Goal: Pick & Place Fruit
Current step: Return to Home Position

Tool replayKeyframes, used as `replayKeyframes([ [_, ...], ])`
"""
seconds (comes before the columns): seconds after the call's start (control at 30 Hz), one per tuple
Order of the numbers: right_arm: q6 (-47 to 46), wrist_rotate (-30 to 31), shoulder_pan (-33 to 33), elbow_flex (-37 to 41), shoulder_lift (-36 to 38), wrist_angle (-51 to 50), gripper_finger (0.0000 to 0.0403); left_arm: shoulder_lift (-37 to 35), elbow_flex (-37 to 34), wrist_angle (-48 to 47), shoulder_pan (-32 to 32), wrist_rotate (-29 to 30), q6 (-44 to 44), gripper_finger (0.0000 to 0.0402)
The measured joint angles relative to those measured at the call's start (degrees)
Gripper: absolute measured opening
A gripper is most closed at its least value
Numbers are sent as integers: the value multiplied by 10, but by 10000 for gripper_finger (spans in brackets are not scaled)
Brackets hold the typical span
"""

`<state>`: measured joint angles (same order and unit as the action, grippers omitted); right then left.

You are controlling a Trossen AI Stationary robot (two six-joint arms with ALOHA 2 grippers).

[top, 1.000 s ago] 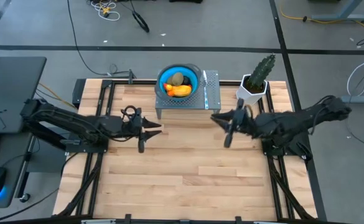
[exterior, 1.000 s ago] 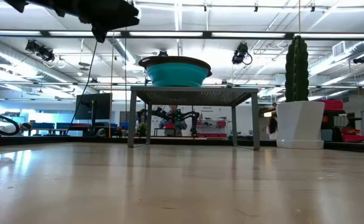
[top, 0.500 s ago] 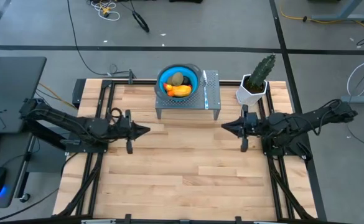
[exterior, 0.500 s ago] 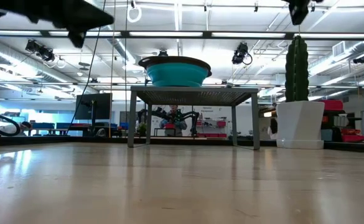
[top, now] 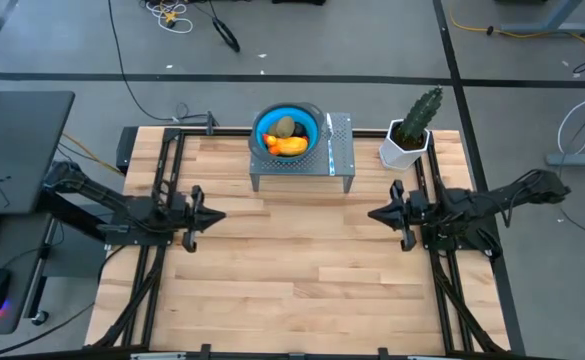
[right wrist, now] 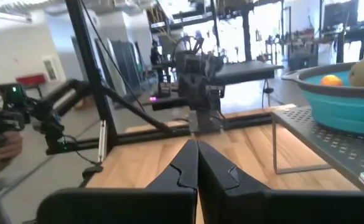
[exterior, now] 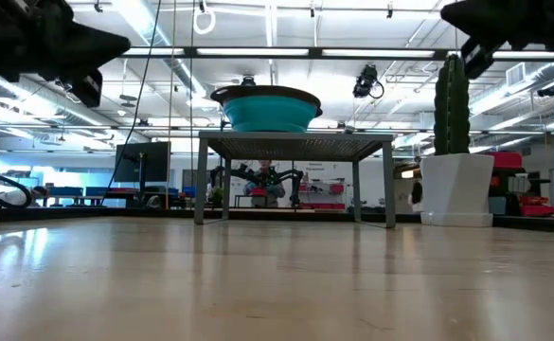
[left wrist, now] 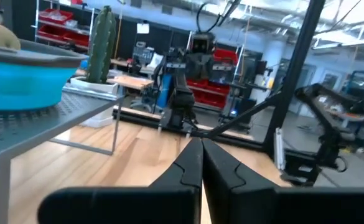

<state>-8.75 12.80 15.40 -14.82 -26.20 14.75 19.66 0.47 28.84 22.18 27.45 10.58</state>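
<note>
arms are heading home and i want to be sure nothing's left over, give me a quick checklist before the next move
1. Fruit in blue bowl: ok, the yellow-orange piece and an olive oval lie inside.
2. Every fruit piece counted: cannot tell, too small to count.
3. Bowl on shelf: ok, standing level.
4. Left arm jaws: ok, shut, empty, over the table's left side.
5. Right arm jaws: ok, shut, empty, over its right side.
6. Cactus: ok, upright beside shelf.

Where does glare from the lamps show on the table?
Low view: the table mirrors the ceiling lights, brightest toward its left side. High view: the same wood looks evenly lit, with no bright patch.
</note>
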Motion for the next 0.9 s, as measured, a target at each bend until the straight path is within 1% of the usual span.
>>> replayKeyframes([
  [0.07, 0, 0, 0, 26, 13, 28, 2, -18, 1, -20, 1, -2, 2, 4],
  [0.17, 0, -12, 0, 61, 28, 65, 2, -30, 1, -18, 0, -23, -1, 4],
  [0.27, 0, -28, 0, 94, 37, 111, 2, -33, 1, -20, 1, -29, -3, 7],
  [0.4, 0, -30, 0, 139, 45, 158, 2, -32, 1, -23, 0, -29, -6, 5],
  [0.5, -3, -40, 0, 143, 48, 140, 2, -32, 0, -28, 0, -31, -4, 4],
  [0.67, 1, -47, 0, 143, 49, 138, 2, -32, 0, -38, 0, -27, -5, 9],
  [0.83, 16, -42, 0, 143, 49, 134, 2, -32, 0, -44, 0, -31, -9, 4],
  [0.9, 17, -25, 0, 143, 49, 127, 2, -32, 0, -49, 0, -31, -15, 7],
])
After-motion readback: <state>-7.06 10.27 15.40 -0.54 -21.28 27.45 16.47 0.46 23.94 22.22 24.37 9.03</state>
